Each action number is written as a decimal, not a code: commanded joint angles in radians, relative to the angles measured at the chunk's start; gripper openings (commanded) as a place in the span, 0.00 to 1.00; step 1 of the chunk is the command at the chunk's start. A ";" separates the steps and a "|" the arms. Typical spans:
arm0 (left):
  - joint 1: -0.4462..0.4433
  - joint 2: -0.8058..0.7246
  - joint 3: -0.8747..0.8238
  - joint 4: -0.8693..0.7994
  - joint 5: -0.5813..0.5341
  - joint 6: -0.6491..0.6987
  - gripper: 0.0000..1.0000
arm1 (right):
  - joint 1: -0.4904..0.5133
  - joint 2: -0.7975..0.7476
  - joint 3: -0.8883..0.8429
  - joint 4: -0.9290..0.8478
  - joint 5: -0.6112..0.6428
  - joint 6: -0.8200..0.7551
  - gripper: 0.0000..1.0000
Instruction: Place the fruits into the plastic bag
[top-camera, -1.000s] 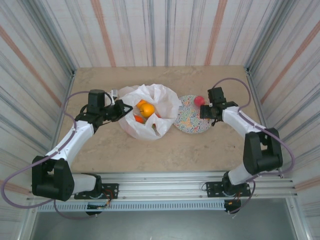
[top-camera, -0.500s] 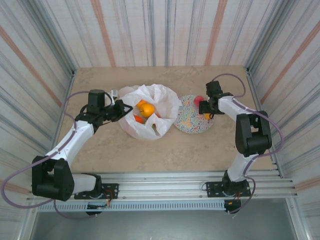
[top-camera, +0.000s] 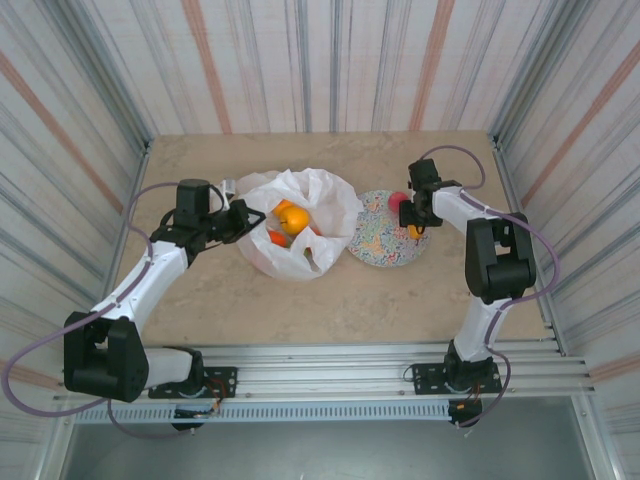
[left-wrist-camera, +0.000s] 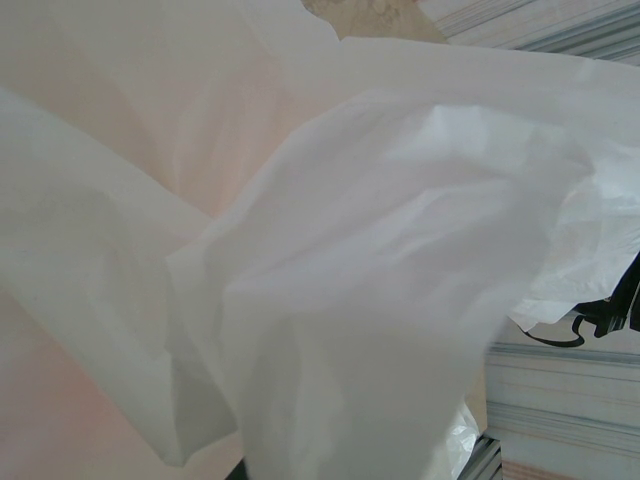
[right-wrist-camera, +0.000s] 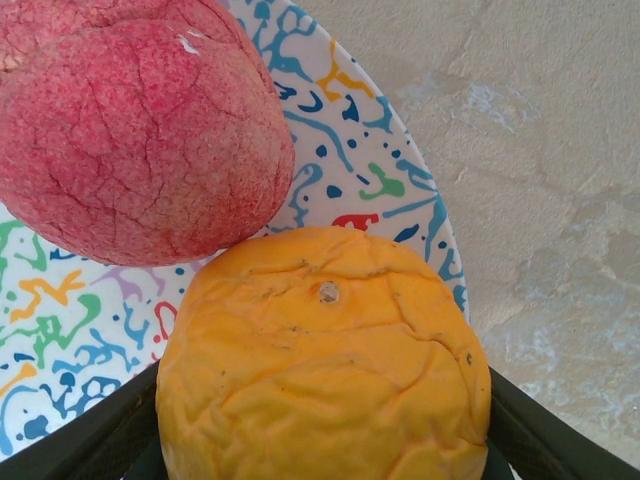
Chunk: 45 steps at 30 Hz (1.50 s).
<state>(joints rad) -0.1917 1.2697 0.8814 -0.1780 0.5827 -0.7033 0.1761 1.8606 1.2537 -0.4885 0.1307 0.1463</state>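
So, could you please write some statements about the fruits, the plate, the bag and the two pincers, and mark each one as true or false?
1. The red round fruit touches the wrinkled yellow-orange round fruit on the round plate with a multicoloured pattern. True.
2. The thin white plastic bag holds no fruit. False: orange fruits lie inside it.
3. The fingers of the right pincer stand on either side of the yellow-orange fruit. True.
4. The left pincer is at the plate. False: it is at the left edge of the bag.
5. Seen from the top camera, the plate lies left of the bag. False: it lies right of it.
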 joint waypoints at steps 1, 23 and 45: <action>0.003 -0.008 0.018 -0.009 0.006 0.024 0.00 | -0.004 -0.018 0.005 -0.039 -0.012 -0.011 0.62; 0.005 -0.009 0.027 -0.011 0.011 0.014 0.00 | 0.184 -0.584 -0.219 0.074 -0.227 0.094 0.52; 0.005 -0.022 0.016 -0.009 0.011 0.017 0.00 | 0.436 -0.344 -0.013 0.174 -0.294 0.081 0.51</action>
<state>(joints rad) -0.1917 1.2694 0.8814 -0.1814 0.5831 -0.7029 0.6373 1.4944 1.1843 -0.2695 -0.2020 0.2733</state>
